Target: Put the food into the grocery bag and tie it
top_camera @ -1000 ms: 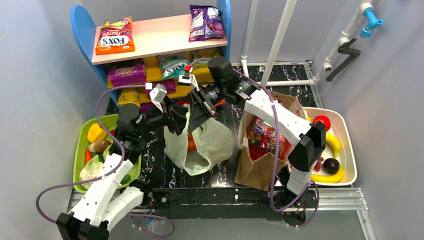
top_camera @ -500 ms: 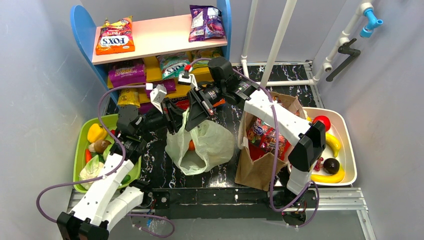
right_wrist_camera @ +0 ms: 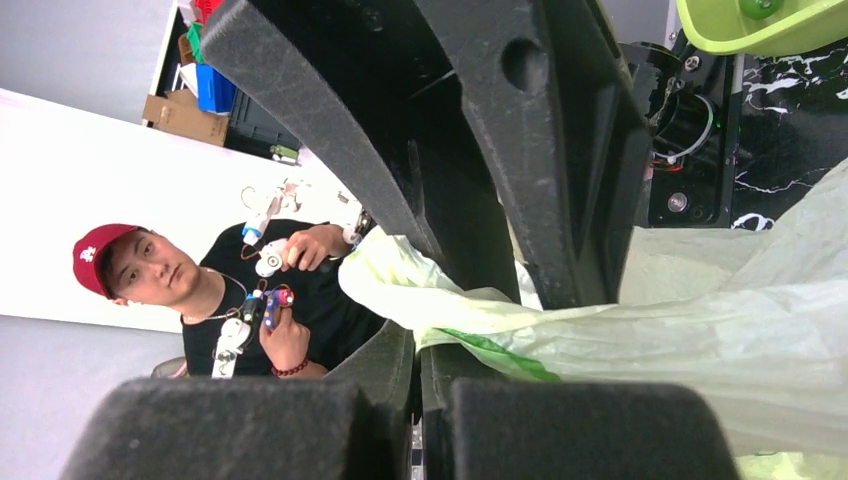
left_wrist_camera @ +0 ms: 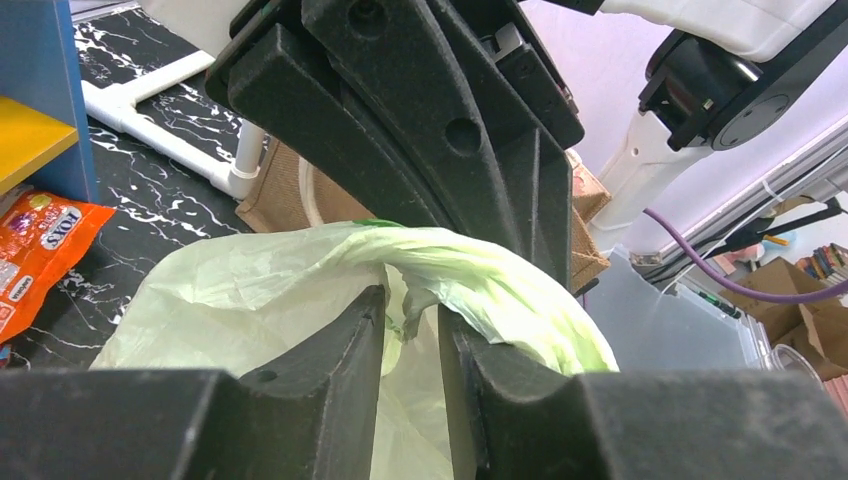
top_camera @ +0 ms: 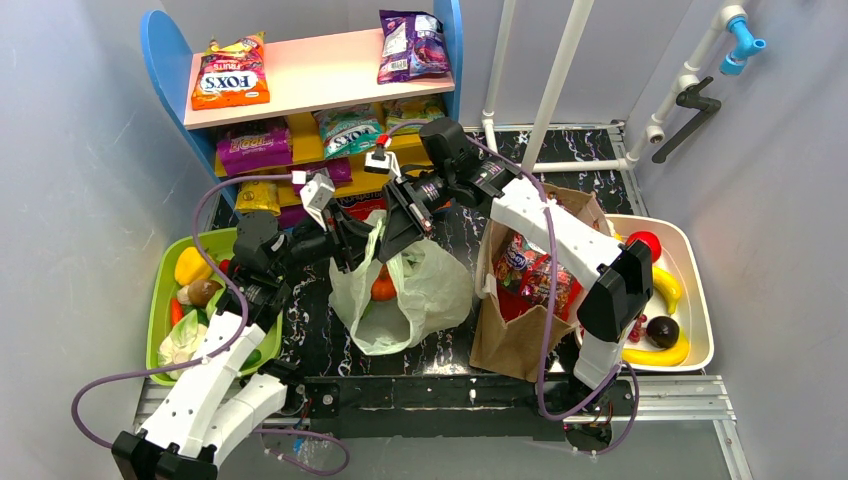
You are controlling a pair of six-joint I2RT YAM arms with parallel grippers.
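The pale-green grocery bag (top_camera: 410, 295) hangs over the black marble table between my two grippers. An orange-red round food piece (top_camera: 383, 289) shows inside its mouth. My left gripper (top_camera: 352, 243) is closing on the bag's left handle (left_wrist_camera: 412, 300), which runs between its fingers (left_wrist_camera: 340, 350). My right gripper (top_camera: 402, 215) faces it from the far side, shut on the other twisted handle (right_wrist_camera: 470, 315). The two grippers almost touch above the bag's mouth. A yellow food piece (top_camera: 192, 266) lies in the green tray (top_camera: 160, 310) at the left.
A brown paper bag (top_camera: 520, 330) holding snack packs stands right of the grocery bag. A white tray (top_camera: 700, 300) with fruit is at the far right. A snack shelf (top_camera: 320, 90) and white pipes (top_camera: 560, 70) stand behind.
The two grippers have drawn a little closer over the bag's mouth. The bag has shifted slightly and the orange piece shows more plainly inside it.
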